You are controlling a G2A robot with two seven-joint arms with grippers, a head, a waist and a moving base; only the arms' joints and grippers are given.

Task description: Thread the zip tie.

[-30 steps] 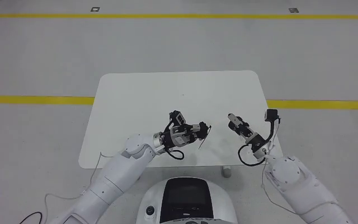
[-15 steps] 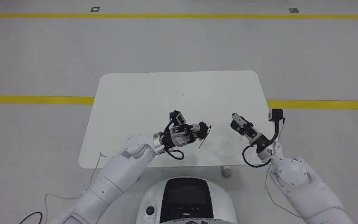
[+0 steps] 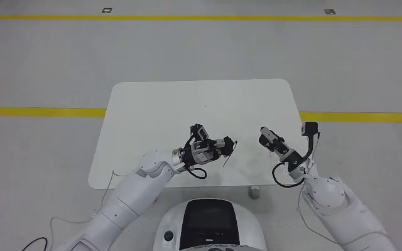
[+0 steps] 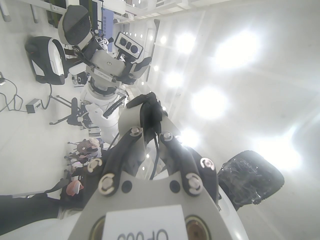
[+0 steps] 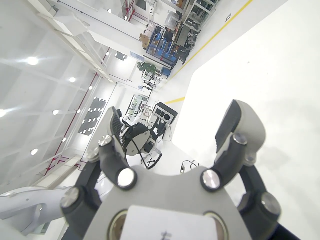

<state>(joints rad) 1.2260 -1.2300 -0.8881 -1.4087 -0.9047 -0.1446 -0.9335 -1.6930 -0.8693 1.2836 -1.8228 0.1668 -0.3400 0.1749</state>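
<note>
The black zip tie (image 3: 228, 155) is pinched in my left gripper (image 3: 228, 143), which is held above the near middle of the white table (image 3: 157, 113); a thin strand hangs down from the fingers. In the left wrist view the left gripper (image 4: 147, 106) is shut on the zip tie (image 4: 150, 117), and its tail (image 4: 156, 151) runs back between the fingers. My right gripper (image 3: 265, 132) is open with nothing in it, a short way to the right of the left one, tips pointing towards it. In its own view, the right gripper (image 5: 172, 123) frames the left arm (image 5: 140, 133) farther off.
The table's right edge (image 3: 295, 119) lies just past the right arm. Grey floor with yellow lines (image 3: 50, 112) surrounds the table. Nothing else lies on the tabletop.
My right gripper has drawn slightly to the right, away from the left one, then stopped. The left arm and zip tie have not moved.
</note>
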